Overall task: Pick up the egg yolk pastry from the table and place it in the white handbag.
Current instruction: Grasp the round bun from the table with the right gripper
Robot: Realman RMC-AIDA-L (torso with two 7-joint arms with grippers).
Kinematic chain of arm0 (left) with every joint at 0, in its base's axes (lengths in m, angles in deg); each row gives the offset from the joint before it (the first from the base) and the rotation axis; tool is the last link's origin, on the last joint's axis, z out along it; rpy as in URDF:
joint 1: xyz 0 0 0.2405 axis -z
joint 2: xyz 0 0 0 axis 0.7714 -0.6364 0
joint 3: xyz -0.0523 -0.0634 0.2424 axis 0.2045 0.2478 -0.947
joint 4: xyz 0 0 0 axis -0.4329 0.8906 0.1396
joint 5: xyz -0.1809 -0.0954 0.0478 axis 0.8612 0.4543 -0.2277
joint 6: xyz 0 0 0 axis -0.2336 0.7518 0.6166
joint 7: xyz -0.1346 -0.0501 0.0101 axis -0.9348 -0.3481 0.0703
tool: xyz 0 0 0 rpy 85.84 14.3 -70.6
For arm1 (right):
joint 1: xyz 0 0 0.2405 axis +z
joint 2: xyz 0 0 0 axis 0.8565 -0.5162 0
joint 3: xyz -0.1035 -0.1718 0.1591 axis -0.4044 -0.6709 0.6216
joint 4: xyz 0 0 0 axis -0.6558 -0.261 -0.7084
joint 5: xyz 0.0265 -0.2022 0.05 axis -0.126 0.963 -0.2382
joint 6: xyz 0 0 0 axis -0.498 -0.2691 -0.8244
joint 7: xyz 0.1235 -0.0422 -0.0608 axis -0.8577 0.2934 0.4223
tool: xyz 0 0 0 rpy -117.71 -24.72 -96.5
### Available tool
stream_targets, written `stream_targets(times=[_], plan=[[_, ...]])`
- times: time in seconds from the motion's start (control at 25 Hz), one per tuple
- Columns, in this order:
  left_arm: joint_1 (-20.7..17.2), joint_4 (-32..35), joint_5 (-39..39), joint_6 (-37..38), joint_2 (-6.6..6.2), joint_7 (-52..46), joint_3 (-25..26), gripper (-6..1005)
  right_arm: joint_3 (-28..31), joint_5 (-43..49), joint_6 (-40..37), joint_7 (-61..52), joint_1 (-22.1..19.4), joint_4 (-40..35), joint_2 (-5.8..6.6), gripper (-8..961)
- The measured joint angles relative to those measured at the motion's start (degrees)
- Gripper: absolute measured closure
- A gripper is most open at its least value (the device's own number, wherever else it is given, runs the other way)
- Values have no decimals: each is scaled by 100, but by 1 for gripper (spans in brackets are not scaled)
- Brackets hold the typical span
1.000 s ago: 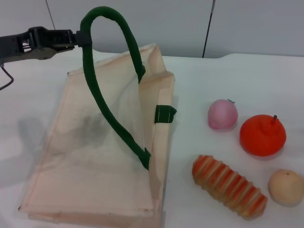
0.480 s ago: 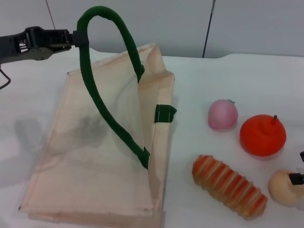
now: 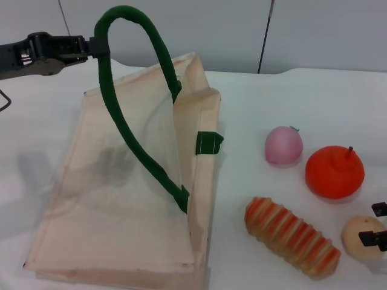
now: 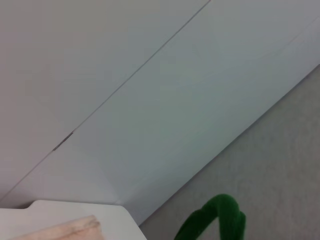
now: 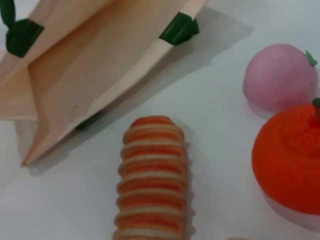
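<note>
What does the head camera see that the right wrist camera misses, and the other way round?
Only the head view shows the left claw holding up the bag's green handle, the pastry, and the right claw's tips in front of it. Only the right wrist view shows the bag's open edge close up. Both show the bag, striped bread, pink fruit and orange fruit.

Dark grey metal left pincer (image 3: 91,47), black jointed arm, right pincer (image 3: 376,225) black-tipped
</note>
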Motion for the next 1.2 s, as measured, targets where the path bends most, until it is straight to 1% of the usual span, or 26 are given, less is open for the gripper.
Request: stream_targets(times=[0.16, 0.32, 0.44, 0.92, 1.2], plan=[[4, 34, 2, 0, 3, -1, 0, 879, -197, 3, -249, -41, 21, 122, 0, 99], [3, 38, 2, 0, 5, -1, 0, 879, -603, 7, -478, -259, -1, 190, 12, 100], [-16, 39, 2, 0, 1, -1, 0, 879, -788, -1, -511, -328, -15, 192, 13, 100], [-20, 39, 2, 0, -9, -47, 0, 879, -867, -46, -476, -389, -31, 123, 5, 102], [-18, 39, 2, -1, -9, -62, 0, 879, -871, -43, -469, -392, -30, 92, 9, 216]])
